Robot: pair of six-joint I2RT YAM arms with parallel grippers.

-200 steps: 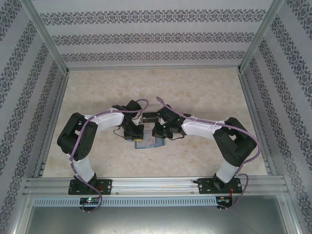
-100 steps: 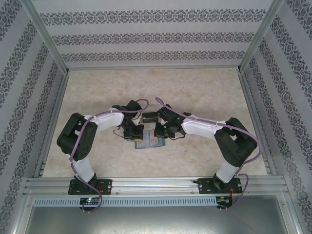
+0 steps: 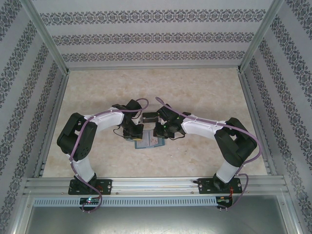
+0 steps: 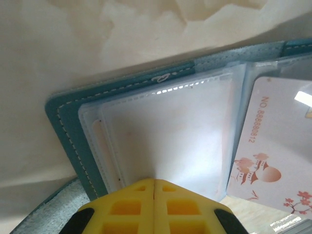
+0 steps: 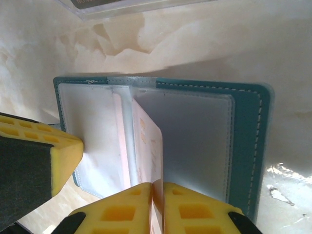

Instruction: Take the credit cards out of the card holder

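Note:
The teal card holder [image 3: 147, 142] lies open on the table between both arms. In the left wrist view its left panel [image 4: 68, 131] shows a clear pocket sleeve. My left gripper [image 4: 154, 181] is shut, its yellow tips pressed down on that sleeve. A pale pinkish-white credit card [image 4: 273, 156], printed with a number and blossoms, stands on edge over the holder's middle [image 5: 148, 141]. My right gripper [image 5: 157, 184] is slightly open around the card's near end. The holder's right panel [image 5: 246, 141] lies flat. Both grippers sit close together over the holder, left gripper [image 3: 134, 134] and right gripper [image 3: 160, 132].
A clear plastic tray [image 3: 150, 117] with something dark in it sits just beyond the holder, its edge [image 5: 136, 6] at the top of the right wrist view. The left gripper's finger [image 5: 34, 156] crowds the holder's left side. Metal frame rails border the marble tabletop.

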